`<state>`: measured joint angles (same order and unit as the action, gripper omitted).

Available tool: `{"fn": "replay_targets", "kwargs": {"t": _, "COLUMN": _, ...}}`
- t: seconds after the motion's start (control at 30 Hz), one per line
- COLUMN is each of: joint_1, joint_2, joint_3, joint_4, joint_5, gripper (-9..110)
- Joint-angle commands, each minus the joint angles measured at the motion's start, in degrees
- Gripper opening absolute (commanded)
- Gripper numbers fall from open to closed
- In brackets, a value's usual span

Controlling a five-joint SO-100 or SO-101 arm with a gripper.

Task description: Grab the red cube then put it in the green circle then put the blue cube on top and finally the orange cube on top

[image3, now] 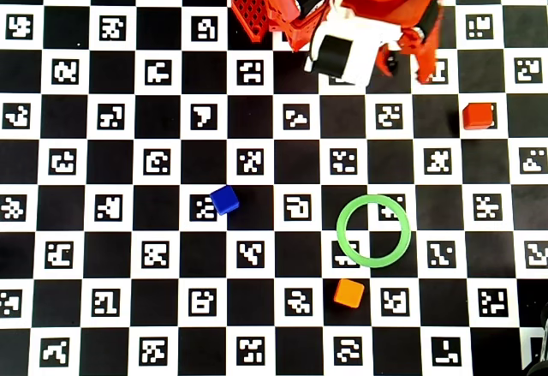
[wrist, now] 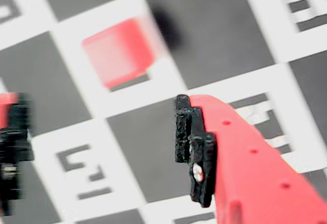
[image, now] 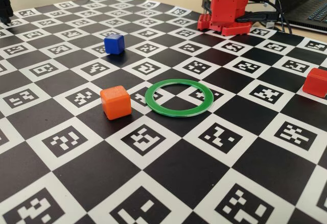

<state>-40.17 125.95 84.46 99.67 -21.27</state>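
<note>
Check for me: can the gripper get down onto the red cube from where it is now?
Probably yes. The gripper has its jaws open and empty, the red cube lies just ahead on bare board, and nothing stands around it.

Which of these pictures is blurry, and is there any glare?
Wrist view: motion-blurred, the red cube smeared with soft edges, the gripper sharper. Fixed view: sharp up close, background softer, slight sheen on the green circle. Overhead view: even light, crisp, no obvious glare.
</note>
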Motion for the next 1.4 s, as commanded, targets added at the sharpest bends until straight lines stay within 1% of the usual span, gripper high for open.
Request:
{"fn": "replay_targets", "kwargs": {"t": 0.0, "joint_1": -3.0, "joint_2": -1.3, "joint_3": -6.0, "joint_4": 5.0, "joint_5": 3.1, "gripper": 30}}
{"fn": "replay_targets", "kwargs": {"t": 0.2, "joint_1": -6.7, "joint_2": -8.5, "joint_3": -11.6, "joint_4": 5.8, "joint_5": 9.1, "gripper": 35}}
{"fn": "replay_targets", "kwargs": {"t": 0.33, "joint_1": -8.3, "joint_2": -13.8, "joint_3": -15.2, "joint_4": 5.8, "joint_5": 9.8, "gripper": 36}}
{"fn": "replay_targets", "kwargs": {"t": 0.47, "joint_1": -9.0, "joint_2": -19.1, "joint_3": -17.4, "joint_4": 5.0, "joint_5": 8.6, "gripper": 36}}
{"fn": "replay_targets", "kwargs": {"t": 0.67, "joint_1": -10.3, "joint_2": -27.0, "joint_3": -18.2, "joint_4": 5.8, "joint_5": 0.4, "gripper": 36}}
{"fn": "replay_targets", "kwargs": {"t": 1.03, "joint_1": -16.8, "joint_2": -35.9, "joint_3": -18.8, "joint_4": 5.8, "joint_5": -2.4, "gripper": 41}}
{"fn": "replay_targets", "kwargs": {"t": 1.23, "joint_1": -18.7, "joint_2": -45.0, "joint_3": -23.5, "joint_4": 5.6, "joint_5": -2.3, "gripper": 41}}
{"fn": "replay_targets", "kwargs": {"t": 1.37, "joint_1": -18.8, "joint_2": -47.1, "joint_3": -22.3, "joint_4": 2.0, "joint_5": -3.1, "gripper": 41}}
